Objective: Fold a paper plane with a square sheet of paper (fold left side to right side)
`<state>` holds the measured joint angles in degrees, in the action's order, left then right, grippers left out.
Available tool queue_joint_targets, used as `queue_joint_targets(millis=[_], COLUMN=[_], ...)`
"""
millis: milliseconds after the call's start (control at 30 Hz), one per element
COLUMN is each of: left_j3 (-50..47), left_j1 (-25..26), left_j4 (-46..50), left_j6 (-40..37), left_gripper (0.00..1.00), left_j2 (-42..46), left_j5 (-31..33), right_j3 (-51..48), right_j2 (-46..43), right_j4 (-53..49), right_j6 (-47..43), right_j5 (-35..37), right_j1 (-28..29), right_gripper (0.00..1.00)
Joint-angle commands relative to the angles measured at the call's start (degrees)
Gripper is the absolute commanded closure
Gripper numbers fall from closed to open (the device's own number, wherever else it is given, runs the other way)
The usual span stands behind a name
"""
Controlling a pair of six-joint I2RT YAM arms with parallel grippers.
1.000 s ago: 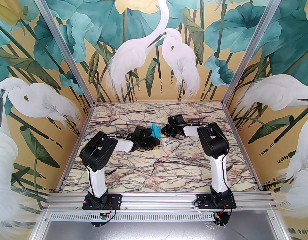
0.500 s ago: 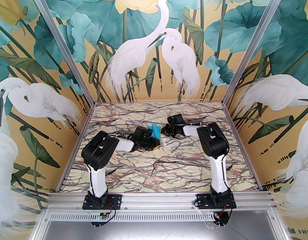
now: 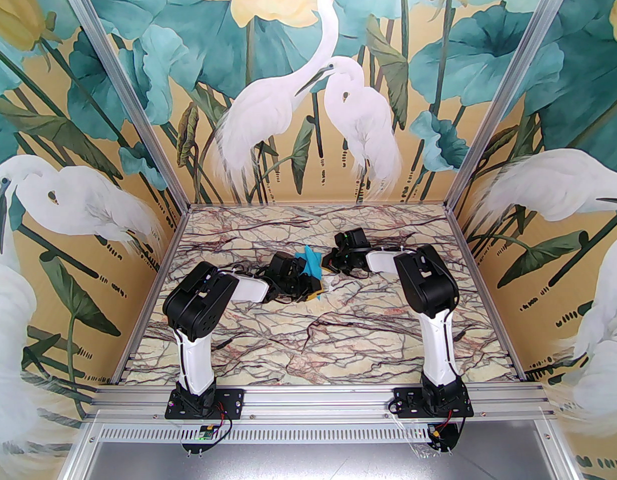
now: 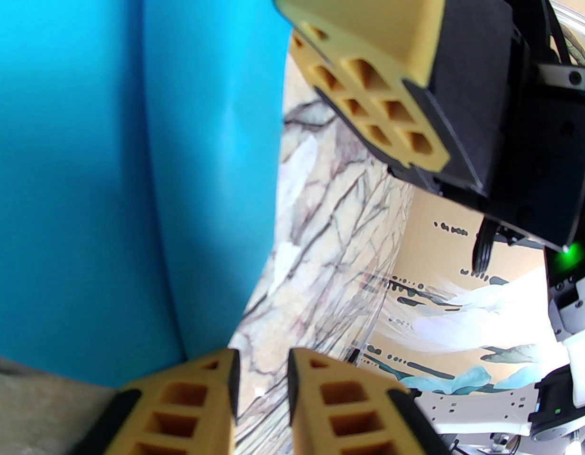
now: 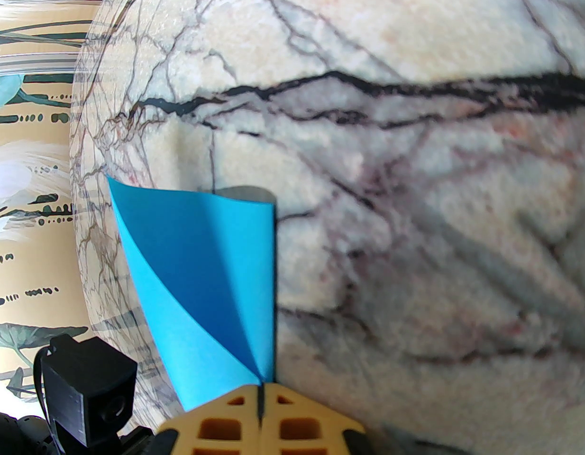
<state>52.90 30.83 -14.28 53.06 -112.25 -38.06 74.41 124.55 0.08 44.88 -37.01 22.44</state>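
Observation:
The square sheet of paper (image 3: 310, 264) is bright cyan-blue and stands curled off the marble table at mid-table, between both grippers. In the right wrist view the sheet (image 5: 202, 273) fans up from my right gripper (image 5: 260, 391), whose yellow fingers are shut on its lower corner. My right gripper (image 3: 330, 264) is at the sheet's right edge. My left gripper (image 3: 314, 289) sits just in front of the sheet. In the left wrist view its fingertips (image 4: 261, 363) stand slightly apart with marble showing between them, the blue sheet (image 4: 107, 183) to their left. No paper plane shape is in view.
A small white scrap (image 3: 334, 282) lies on the marble table (image 3: 308, 348) right of my left gripper. Painted walls with metal posts close in the table on three sides. The right arm's fingers (image 4: 368, 64) hang close above my left gripper.
The left arm's elbow has shifted slightly to the right. The sheet and both grippers stay almost where they were.

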Motion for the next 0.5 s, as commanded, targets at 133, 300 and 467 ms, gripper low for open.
queue_joint_targets(millis=[133, 300, 467], left_j3=[2.15, 3.51, 4.64], left_j1=[0.55, 0.55, 0.64], left_j4=[8.99, 12.36, 15.44], left_j6=[-0.85, -0.94, -0.80], left_gripper=[0.75, 0.75, 0.75], left_j2=[-1.88, -2.82, -3.66], left_j5=[3.43, 4.48, 5.71], right_j3=[0.05, -0.14, -0.37], right_j2=[0.09, 0.03, -0.12], right_j4=[-1.01, -0.87, -0.56], right_j6=[-1.12, -1.12, -0.93], right_j5=[2.32, 2.12, 2.11], right_j1=[0.38, 0.37, 0.50], right_gripper=[1.00, 1.00, 1.00])
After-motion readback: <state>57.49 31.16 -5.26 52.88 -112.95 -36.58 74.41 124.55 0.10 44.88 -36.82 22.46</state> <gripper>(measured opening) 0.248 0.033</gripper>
